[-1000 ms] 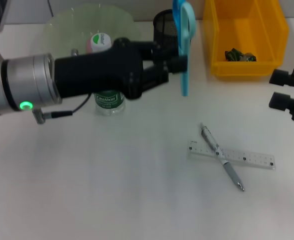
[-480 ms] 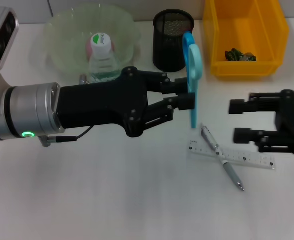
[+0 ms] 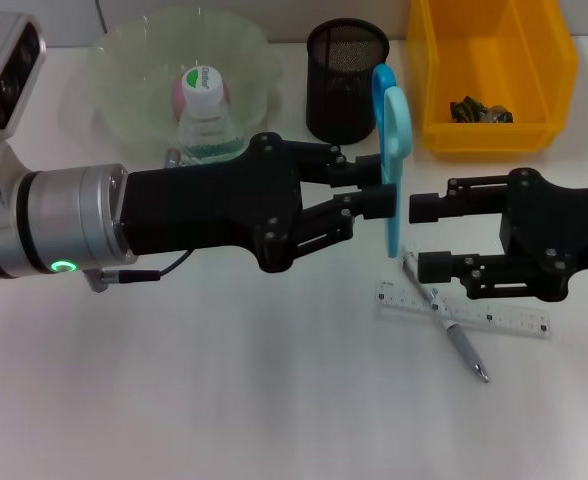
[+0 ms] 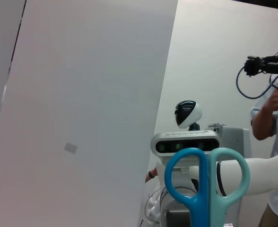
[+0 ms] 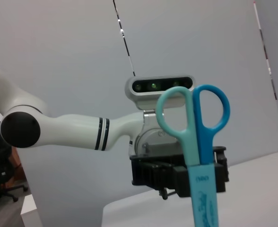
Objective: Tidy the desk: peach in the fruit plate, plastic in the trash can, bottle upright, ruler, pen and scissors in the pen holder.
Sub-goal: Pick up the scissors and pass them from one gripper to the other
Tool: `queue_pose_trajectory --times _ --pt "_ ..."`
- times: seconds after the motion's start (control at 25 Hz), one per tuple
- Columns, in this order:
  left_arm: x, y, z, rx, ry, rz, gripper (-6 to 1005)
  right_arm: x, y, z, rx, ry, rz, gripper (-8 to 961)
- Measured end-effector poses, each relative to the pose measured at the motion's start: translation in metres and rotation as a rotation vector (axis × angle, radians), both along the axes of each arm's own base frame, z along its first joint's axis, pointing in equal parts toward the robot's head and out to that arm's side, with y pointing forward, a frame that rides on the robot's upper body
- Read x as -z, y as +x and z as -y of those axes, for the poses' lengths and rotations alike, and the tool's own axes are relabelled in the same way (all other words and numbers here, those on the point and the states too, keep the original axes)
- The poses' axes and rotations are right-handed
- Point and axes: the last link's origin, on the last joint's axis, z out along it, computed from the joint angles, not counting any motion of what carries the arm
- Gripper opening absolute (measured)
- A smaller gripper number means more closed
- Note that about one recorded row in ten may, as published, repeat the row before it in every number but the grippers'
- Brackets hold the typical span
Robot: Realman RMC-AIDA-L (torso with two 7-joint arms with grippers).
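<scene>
Scissors [image 3: 392, 150], blue-handled, are held upright above the desk [image 3: 224, 390] by the left tool [image 3: 379, 185], whose fingers are clamped on the sheathed blade section with the handle loops pointing up. The right tool [image 3: 422, 238] sits just beside them on the other side, fingers spread apart and holding nothing, apparently lined up for a handover. Behind the scissors stands the black mesh pen holder [image 3: 346, 80]. A ruler [image 3: 464, 310] and a pen [image 3: 444, 315] lie crossed on the desk below the right tool. A bottle [image 3: 206, 115] stands upright in front of the green fruit plate [image 3: 124, 70], and a yellow bin [image 3: 489, 75] sits at the back right. The risk is a fumbled transfer: if the left tool lets go before the right has closed firmly, the scissors could drop onto the pen and ruler, or tilt and miss the holder
</scene>
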Motion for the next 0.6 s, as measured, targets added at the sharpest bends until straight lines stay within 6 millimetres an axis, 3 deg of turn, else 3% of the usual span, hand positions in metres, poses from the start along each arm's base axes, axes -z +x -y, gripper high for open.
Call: queue_pose_trajectory --times 0.6 --pt "0.003 0.000 0.000 0.007 -0.002 0.002 230 0.008 -0.017 -0.011 -0.050 -0.008 0.020 621"
